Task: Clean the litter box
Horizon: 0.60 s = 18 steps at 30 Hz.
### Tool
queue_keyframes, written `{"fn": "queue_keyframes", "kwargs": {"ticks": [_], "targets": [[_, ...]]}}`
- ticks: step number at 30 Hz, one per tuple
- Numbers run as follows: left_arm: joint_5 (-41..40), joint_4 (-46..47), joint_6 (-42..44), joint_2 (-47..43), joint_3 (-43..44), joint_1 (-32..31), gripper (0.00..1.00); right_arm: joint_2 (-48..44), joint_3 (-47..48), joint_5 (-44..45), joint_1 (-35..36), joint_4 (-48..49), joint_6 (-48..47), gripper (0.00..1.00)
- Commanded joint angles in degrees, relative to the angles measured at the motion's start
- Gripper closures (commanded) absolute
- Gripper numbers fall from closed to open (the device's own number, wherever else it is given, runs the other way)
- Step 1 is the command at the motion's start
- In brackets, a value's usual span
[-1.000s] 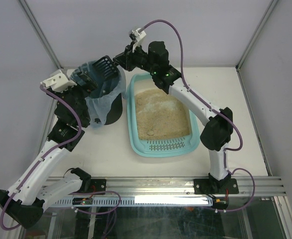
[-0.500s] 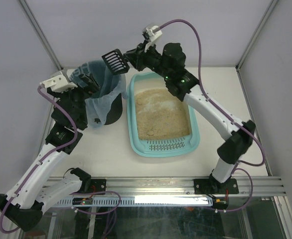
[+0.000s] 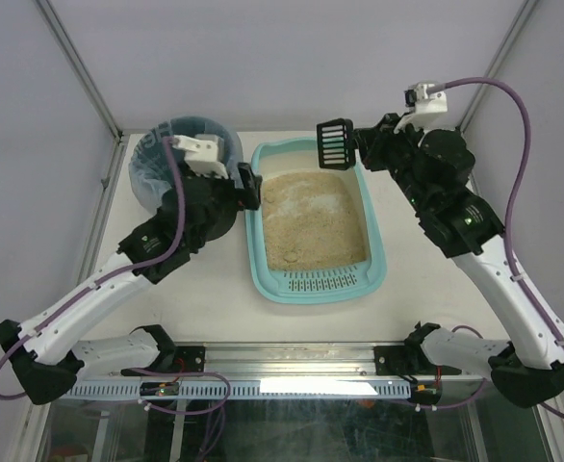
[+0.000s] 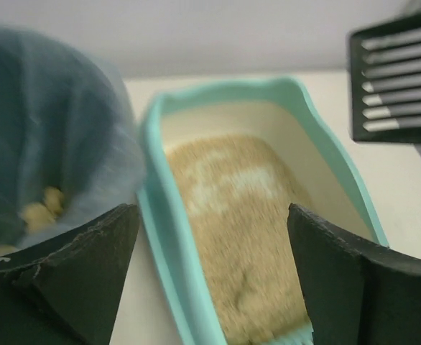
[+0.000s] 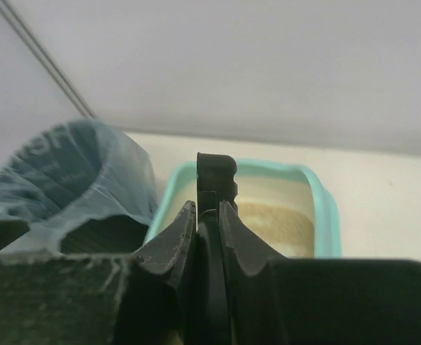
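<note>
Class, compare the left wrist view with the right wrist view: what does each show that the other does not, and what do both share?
Only the left wrist view shows pale yellowish lumps inside the bag-lined bin, the scoop face-on with its slots, and the left jaws wide apart. Only the right wrist view shows the right jaws shut on the scoop, edge-on, and a slanted frame strut. Both share the litter box, its sandy litter, the bin and the scoop.
</note>
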Motion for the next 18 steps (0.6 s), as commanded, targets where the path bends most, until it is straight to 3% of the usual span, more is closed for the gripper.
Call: {"fn": "queue_keyframes", "kwargs": {"ticks": [1,7,13,18], "targets": [[-1.6,-13.3,-10.1,4.0,2.0,-6.6,0.16,5.4,-1.7,-0.8,-2.8,-11.0,4.5,1.00],[0.0,-19.7,-19.6,6.9,-0.8,-9.1,0.29,13.8,-2.3,-4.9,-5.9,-7.4,7.0,1.00],[-3.0,-28.0,-24.0,14.8,1.7,-10.3,0.31,27.3,2.6,-12.8,-10.4,-3.0,10.4,1.00],[-5.0,-28.9,-26.1,19.3,1.9,-10.2,0.33,36.1,7.4,-16.9,-12.1,-1.1,11.4,1.00]]}}
